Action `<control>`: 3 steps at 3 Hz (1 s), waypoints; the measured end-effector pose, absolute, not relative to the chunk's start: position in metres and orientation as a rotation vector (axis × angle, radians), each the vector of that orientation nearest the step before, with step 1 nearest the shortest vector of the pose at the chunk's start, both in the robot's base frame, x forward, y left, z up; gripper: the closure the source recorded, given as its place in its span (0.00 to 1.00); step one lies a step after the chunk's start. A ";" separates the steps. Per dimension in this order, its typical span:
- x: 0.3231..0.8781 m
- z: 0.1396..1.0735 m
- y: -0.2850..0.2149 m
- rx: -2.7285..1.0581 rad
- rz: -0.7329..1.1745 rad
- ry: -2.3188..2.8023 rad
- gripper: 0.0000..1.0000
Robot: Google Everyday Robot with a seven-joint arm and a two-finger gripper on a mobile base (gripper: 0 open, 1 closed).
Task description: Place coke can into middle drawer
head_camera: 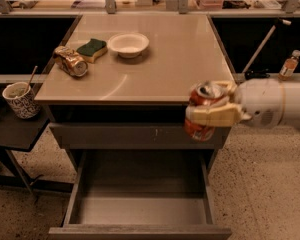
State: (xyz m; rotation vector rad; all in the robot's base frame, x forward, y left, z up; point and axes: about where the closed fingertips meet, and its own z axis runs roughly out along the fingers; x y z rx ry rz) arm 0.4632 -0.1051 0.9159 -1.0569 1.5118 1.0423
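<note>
Coke can (199, 129), red, in gripper (206, 106) mid-air

Can (199, 129) (in end effector (206, 110)) above drawer (140, 210)

The cream two-finger gripper (204, 103), by the front right corner of the tan tabletop (155, 69), has broad, blocky matte fingers (212, 115). Directly behind it swells a rounded white wrist housing (257, 104), then a smooth white cylindrical forearm (296, 104) with a faint seam ring.
</note>
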 end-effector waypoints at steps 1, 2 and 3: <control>0.459 0.814 -0.087 -1.083 0.949 1.547 1.00; 0.464 0.718 -0.072 -1.141 0.850 1.611 1.00; 0.479 0.650 -0.070 -1.137 0.763 1.702 1.00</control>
